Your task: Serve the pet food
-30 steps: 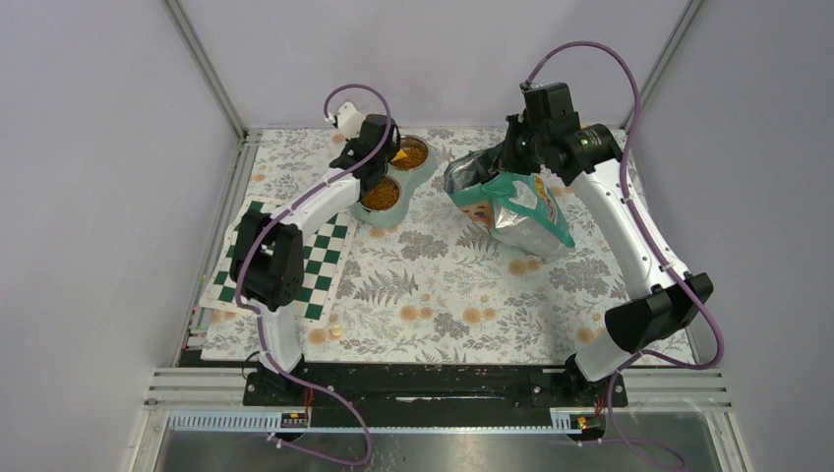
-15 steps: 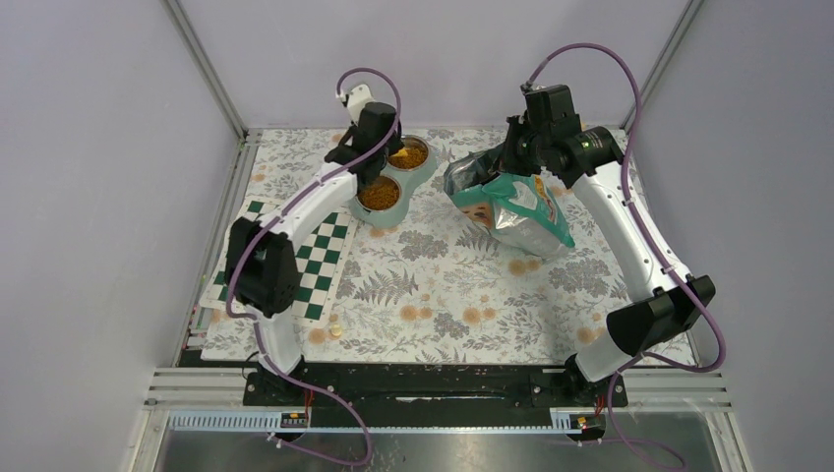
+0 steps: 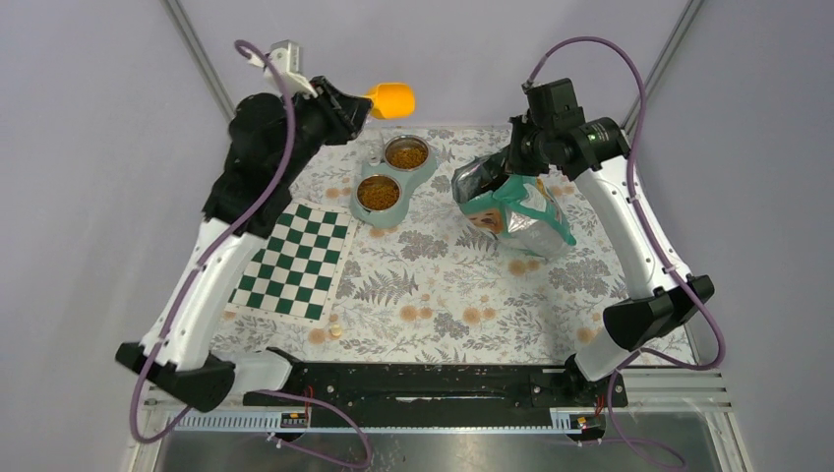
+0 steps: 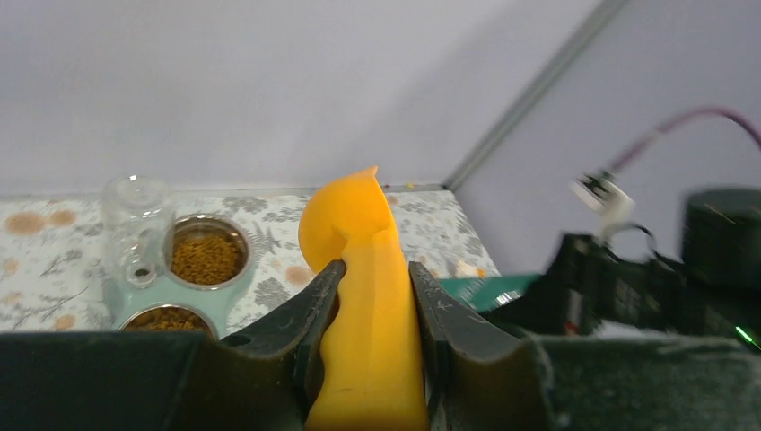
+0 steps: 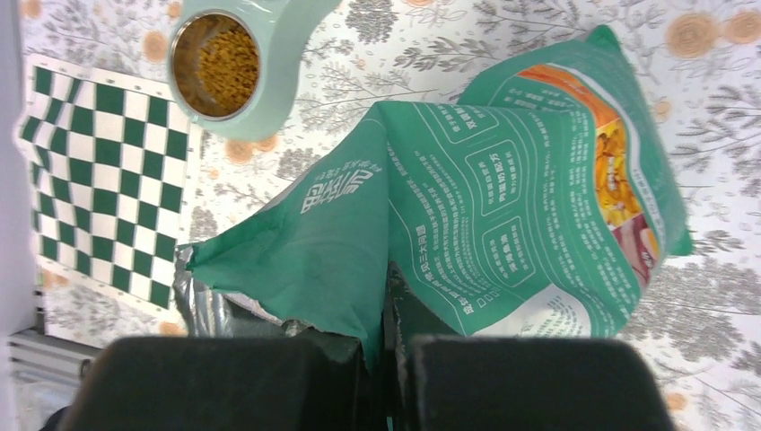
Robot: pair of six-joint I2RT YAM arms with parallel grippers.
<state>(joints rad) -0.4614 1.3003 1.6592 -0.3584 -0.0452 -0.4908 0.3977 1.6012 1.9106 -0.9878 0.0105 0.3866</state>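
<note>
Kibble (image 3: 406, 154) in bowls (image 3: 393, 174), below scoop (image 3: 391, 98) in left tool (image 4: 375, 267), pouch (image 3: 526, 211) in right tool (image 5: 388, 348)

The top view looks down from above and behind the arm bases (image 3: 590, 366), taking in the whole counter (image 3: 443, 285) and the back walls (image 3: 443, 49). The left wrist view rides high, close behind the left gripper (image 4: 375, 274), facing almost level across the counter toward the back right corner, the scoop (image 4: 348, 215) filling its middle. The right wrist view looks steeply down from very near the pouch (image 5: 502, 197). All three share the twin bowl (image 3: 391, 174); top and right wrist views also share the checked mat (image 3: 295, 261)
</note>
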